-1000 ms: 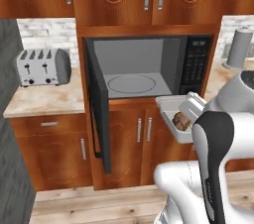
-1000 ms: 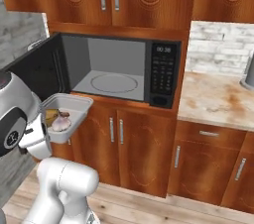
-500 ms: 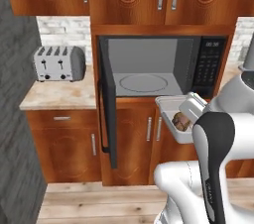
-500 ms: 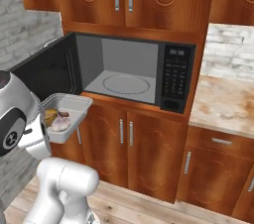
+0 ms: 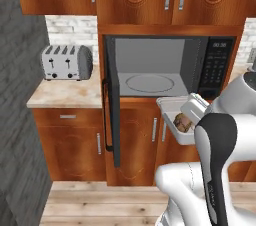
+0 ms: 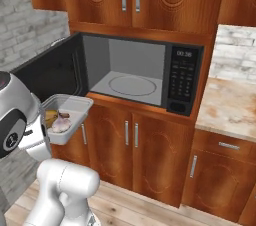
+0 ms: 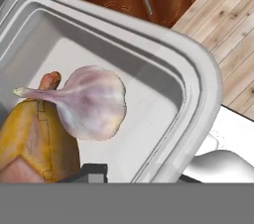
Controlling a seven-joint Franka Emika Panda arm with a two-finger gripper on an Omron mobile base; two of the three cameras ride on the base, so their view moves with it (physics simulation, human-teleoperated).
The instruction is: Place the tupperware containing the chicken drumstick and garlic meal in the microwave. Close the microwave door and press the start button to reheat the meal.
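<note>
The tupperware (image 5: 172,120) hangs in the air in front of the microwave (image 5: 167,65), below its open mouth and in front of the lower cabinet doors (image 6: 131,142), touching neither. Going left to right in the left base view: a silver toaster (image 5: 66,62) stands on the counter (image 5: 60,94) at about nine o'clock from the microwave; next comes the microwave door (image 5: 112,105), swung wide open and seen nearly edge-on; then the grey cavity with its round turntable (image 5: 149,83); then the keypad panel (image 5: 216,67) at three o'clock from the turntable. The container sits at roughly five o'clock from the turntable. In the hand view the chicken drumstick (image 7: 34,139) lies against the container's near wall, and the garlic (image 7: 92,101) rests just beside it, at about one o'clock from it, the two touching. The gripper (image 7: 134,174) is at the container's near rim; its fingers are hidden, so I cannot tell for sure whether they are clamped on the rim.
</note>
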